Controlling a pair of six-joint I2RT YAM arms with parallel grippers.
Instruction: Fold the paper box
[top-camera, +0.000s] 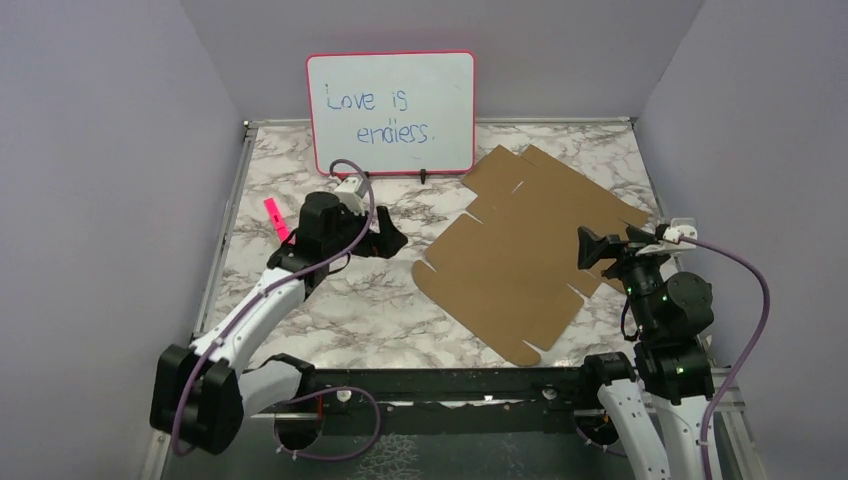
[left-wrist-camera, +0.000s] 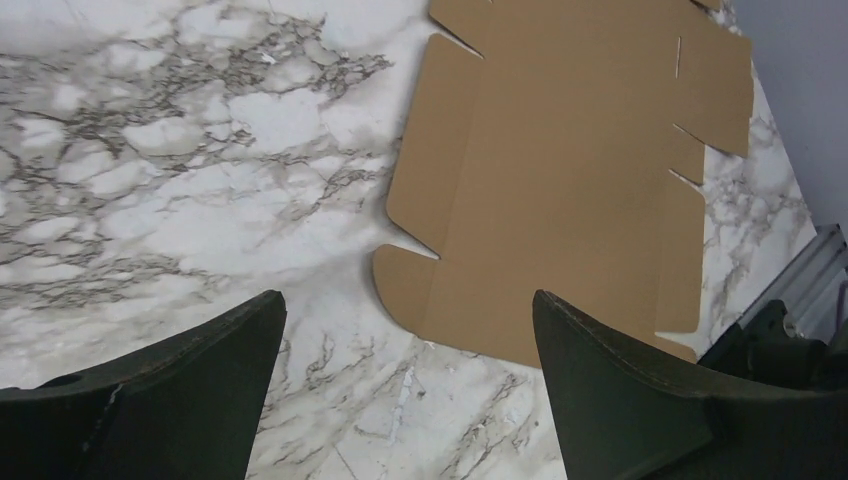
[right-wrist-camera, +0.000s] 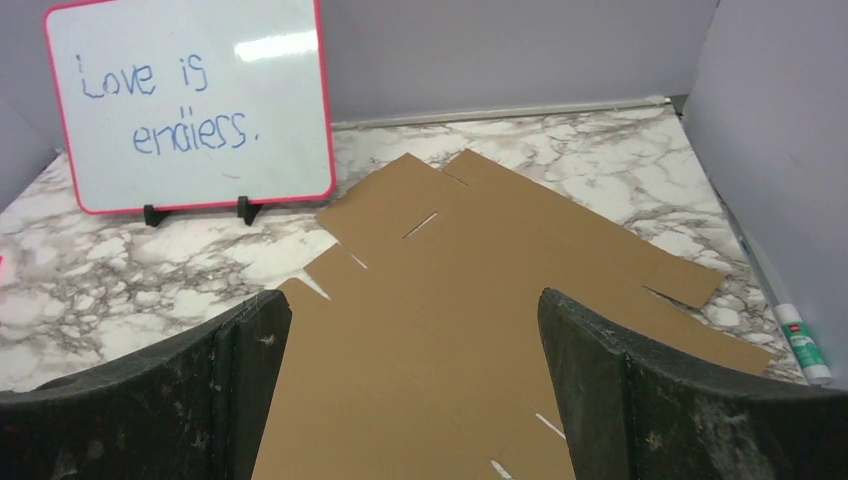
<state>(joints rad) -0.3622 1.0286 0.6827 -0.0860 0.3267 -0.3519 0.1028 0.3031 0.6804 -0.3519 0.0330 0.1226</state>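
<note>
The paper box (top-camera: 520, 250) is a flat, unfolded brown die-cut cardboard sheet with flaps and slots, lying on the marble table right of centre. It also shows in the left wrist view (left-wrist-camera: 560, 180) and the right wrist view (right-wrist-camera: 470, 300). My left gripper (top-camera: 392, 240) is open and empty, held above the table just left of the sheet's left edge. My right gripper (top-camera: 600, 245) is open and empty, hovering over the sheet's right part. In both wrist views the fingers (left-wrist-camera: 180, 400) (right-wrist-camera: 640, 400) stand wide apart with nothing between them.
A pink-framed whiteboard (top-camera: 392, 112) reading "Love is endless." stands at the back of the marble table (top-camera: 330, 300). A pink marker (top-camera: 276, 218) lies at the left. A glue stick (right-wrist-camera: 803, 345) lies by the right wall. Grey walls enclose three sides.
</note>
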